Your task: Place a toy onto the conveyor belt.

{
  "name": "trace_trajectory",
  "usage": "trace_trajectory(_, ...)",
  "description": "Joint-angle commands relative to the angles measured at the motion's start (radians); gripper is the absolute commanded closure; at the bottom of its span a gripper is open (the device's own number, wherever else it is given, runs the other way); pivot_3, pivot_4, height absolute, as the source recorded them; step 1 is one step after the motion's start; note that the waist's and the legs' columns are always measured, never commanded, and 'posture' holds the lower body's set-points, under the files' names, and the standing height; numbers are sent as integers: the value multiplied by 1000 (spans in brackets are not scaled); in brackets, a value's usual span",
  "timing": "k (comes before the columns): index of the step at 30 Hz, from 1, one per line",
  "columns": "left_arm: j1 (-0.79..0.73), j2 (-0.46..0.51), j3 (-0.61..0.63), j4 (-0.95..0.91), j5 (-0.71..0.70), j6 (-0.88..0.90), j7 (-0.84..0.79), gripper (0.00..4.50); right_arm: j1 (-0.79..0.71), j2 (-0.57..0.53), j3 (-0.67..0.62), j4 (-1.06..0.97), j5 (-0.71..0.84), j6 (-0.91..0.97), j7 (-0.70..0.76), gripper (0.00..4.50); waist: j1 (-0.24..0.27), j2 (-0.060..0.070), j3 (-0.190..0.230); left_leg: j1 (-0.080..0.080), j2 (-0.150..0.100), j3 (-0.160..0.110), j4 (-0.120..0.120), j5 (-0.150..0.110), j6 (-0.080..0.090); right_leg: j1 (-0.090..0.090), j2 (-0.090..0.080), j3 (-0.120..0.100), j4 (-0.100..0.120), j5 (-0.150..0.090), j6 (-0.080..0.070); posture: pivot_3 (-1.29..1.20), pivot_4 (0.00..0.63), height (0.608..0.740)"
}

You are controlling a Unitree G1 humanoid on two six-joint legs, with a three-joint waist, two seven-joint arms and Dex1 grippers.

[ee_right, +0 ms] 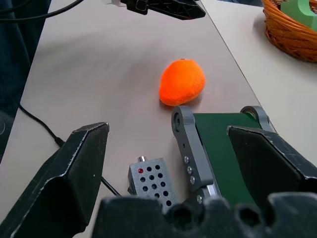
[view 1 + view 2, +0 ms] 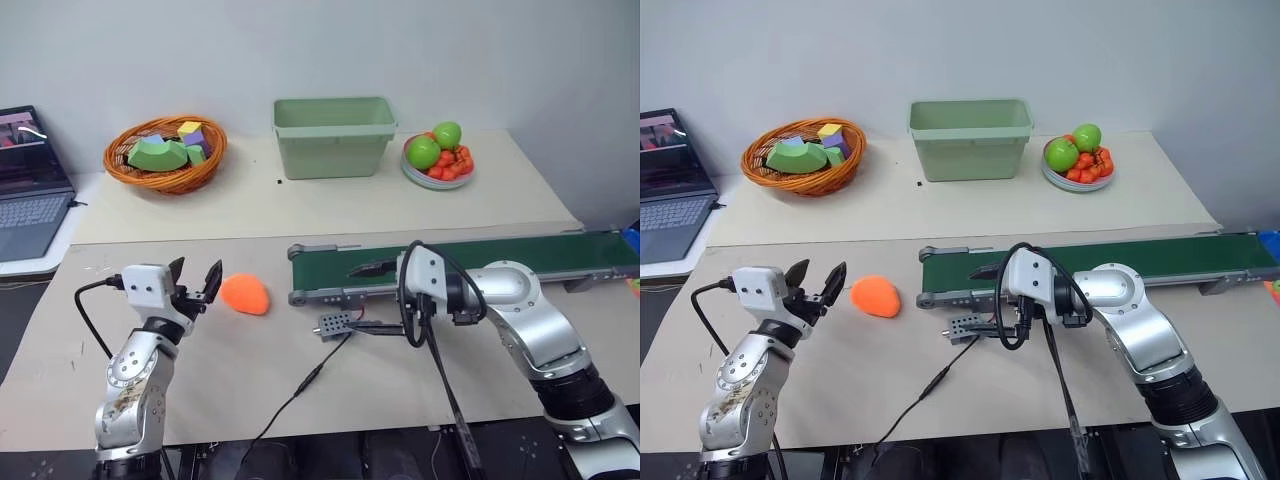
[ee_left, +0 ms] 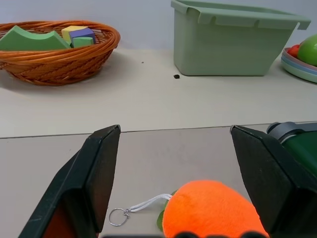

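Orange plush, rounded and carrot-shaped: the toy (image 2: 245, 295) lies on its side on the beige table (image 2: 300, 215), between the left gripper (image 2: 194, 285) and the near end of the conveyor belt (image 2: 470, 258), just clear of the belt's grey end bracket. In the left wrist view a green end and a white cord with a small metal ring show at its base. It is not held. The left gripper's two black fingers stand wide apart, pointing level toward the back of the table, with the toy below and to their right. The right gripper (image 1: 178, 163) hangs above the belt's end with its fingers likewise spread, empty.

The belt is dark green in a grey metal frame and runs off to the right. A small grey perforated box (image 2: 334, 325) with a black cable sits on the table beside its end. Along the back stand a wicker basket (image 2: 165, 155) of foam blocks, a light green bin (image 2: 334, 137) and a bowl of fruit (image 2: 438, 160). A laptop (image 2: 28, 190) sits at the left; the wall behind is plain and pale.
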Motion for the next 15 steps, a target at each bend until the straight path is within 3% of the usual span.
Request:
trace_trajectory(1,-5,-32,30,-1,-67,31,21,730,-10,-1,-23,-31,13,7,-9,0,3,0,0,0,0,0,0,0,0,0,0,0,0,0,0,0,150,728)
trace_trajectory(5,-14,-74,59,28,-196,155,42,730,-6,-3,-28,-27,11,8,-15,0,5,0,0,0,0,0,0,0,0,0,0,0,0,0,0,0,150,728)
trace_trajectory(10,-56,-193,147,110,-433,284,120,730,3,-8,-40,-23,14,15,-24,0,7,0,0,0,0,0,1,0,0,0,0,0,0,0,0,0,150,728)
trace_trajectory(15,-106,-247,191,181,-541,321,166,730,20,-15,-57,-36,22,30,-34,0,13,-1,0,0,0,0,0,0,0,0,0,0,0,0,0,0,150,728)
